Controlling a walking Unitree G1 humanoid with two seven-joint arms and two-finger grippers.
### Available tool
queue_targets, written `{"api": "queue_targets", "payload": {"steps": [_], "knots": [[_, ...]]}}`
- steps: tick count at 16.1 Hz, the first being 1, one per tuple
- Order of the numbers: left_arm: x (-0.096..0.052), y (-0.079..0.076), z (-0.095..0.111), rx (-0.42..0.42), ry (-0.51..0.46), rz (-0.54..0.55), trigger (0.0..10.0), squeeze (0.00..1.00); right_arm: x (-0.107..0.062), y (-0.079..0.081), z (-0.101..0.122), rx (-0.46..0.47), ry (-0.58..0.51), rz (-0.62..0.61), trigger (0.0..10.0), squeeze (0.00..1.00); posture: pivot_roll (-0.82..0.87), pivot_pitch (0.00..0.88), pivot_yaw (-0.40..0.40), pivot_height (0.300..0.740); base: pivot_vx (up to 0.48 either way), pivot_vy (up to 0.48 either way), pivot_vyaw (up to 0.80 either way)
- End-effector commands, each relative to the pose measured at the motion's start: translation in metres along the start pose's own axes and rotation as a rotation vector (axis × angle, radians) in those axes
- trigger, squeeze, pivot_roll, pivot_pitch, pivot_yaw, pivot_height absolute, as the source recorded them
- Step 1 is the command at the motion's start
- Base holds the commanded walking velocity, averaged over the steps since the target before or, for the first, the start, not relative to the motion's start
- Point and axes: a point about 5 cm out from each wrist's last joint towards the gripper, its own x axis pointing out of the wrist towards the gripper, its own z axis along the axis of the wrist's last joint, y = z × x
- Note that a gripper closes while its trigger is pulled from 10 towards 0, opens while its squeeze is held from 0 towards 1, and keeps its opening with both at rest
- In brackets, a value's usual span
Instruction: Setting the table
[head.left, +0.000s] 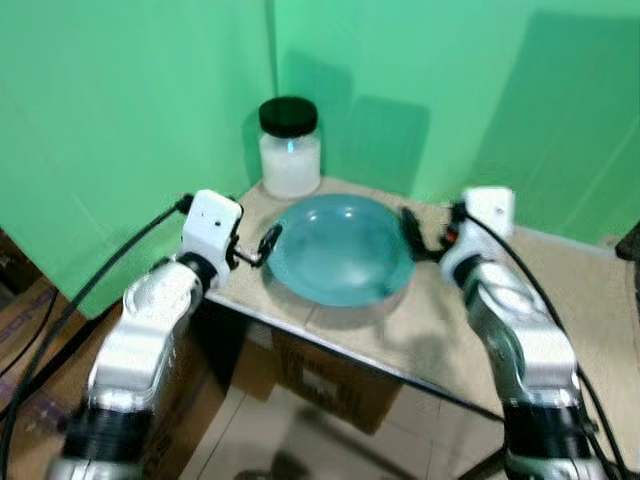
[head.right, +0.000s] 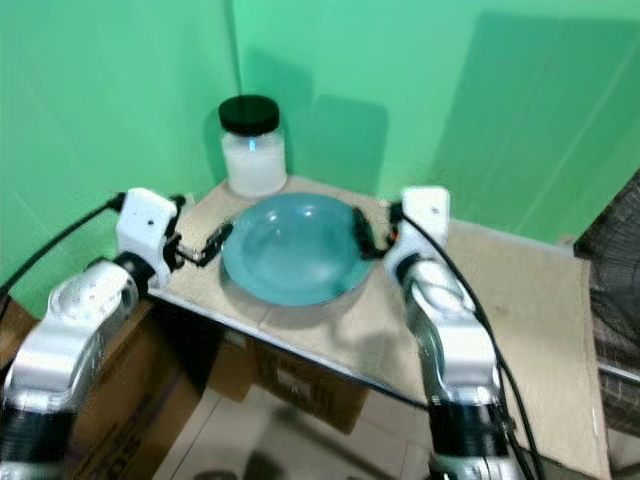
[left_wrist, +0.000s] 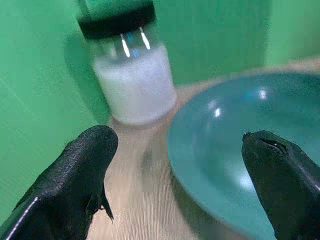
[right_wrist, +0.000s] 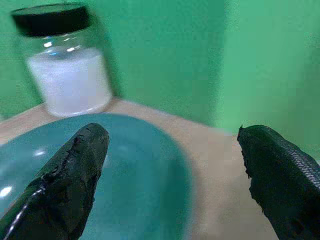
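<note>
Both grippers flank a teal bowl (head.left: 340, 248) on the tabletop (head.left: 420, 330), one at each side of its rim. Left gripper (head.left: 262, 246) sits at the bowl's left edge with its black fingers spread wide; in the left wrist view one finger (left_wrist: 75, 185) hangs over the bare tabletop and the other (left_wrist: 285, 185) over the bowl's inside, so the rim runs through the gap between them. Whether either finger touches the rim cannot be told. Right gripper (head.left: 418, 236) sits at the bowl's right edge, also spread wide; in the right wrist view one finger (right_wrist: 65, 185) lies over the teal inside of the bowl and the other (right_wrist: 282, 180) over the tabletop outside it, with the rim again between them.

Beyond the left gripper, past the bowl's far left edge, stands a glass jar (head.left: 290, 150) with a black lid (head.left: 288, 115), upright and partly filled with something white. It stands near the bowl at the tabletop's back corner, just beside the green backdrop (head.left: 120, 110) that closes off the scene behind and to the left. The jar is apart from both grippers and does not stand between either one and the bowl.

Below the tabletop's front edge, under the left gripper's arm, cardboard boxes (head.left: 330, 385) sit on a tiled floor (head.left: 260, 440). Black cables (head.left: 110, 270) trail back from each wrist along the silver arms.
</note>
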Motion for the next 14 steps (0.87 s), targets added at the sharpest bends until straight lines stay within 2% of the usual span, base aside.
{"api": "queue_targets", "payload": {"steps": [1, 4, 6, 8, 12, 14], "knots": [[0.005, -0.005, -0.004, 0.022, 0.01, -0.073, 10.0, 0.0, 0.001, -0.007, -0.003, 0.055, 0.022, -0.009, 10.0, 0.0, 0.1, 0.0, -0.002, 0.74, 0.0, 0.0, 0.0], [0.019, -0.004, -0.018, 0.026, 0.04, -0.137, 10.0, 0.0, 0.007, -0.01, -0.001, 0.109, 0.034, 0.0, 10.0, 0.0, 0.09, 0.0, -0.003, 0.74, 0.0, 0.0, 0.0], [0.029, -0.004, -0.032, 0.019, 0.06, -0.144, 10.0, 0.0, 0.01, -0.013, 0.001, 0.097, 0.045, 0.008, 10.0, 0.0, 0.09, 0.0, -0.011, 0.74, 0.0, 0.0, 0.0], [0.034, -0.005, -0.043, 0.021, 0.096, -0.152, 10.0, 0.0, 0.014, -0.015, 0.0, 0.098, 0.057, 0.006, 10.0, 0.0, 0.09, 0.0, -0.014, 0.74, 0.0, 0.0, 0.0], [0.032, -0.006, -0.066, 0.067, 0.187, -0.182, 10.0, 0.0, 0.019, -0.017, -0.003, 0.115, 0.131, 0.011, 10.0, 0.0, 0.09, 0.0, -0.022, 0.74, 0.0, 0.0, 0.0], [0.031, -0.008, -0.07, 0.078, 0.189, -0.201, 10.0, 0.0, 0.021, -0.023, -0.007, 0.131, 0.191, -0.002, 10.0, 0.0, 0.09, 0.0, -0.026, 0.74, 0.0, 0.0, 0.0]]}}
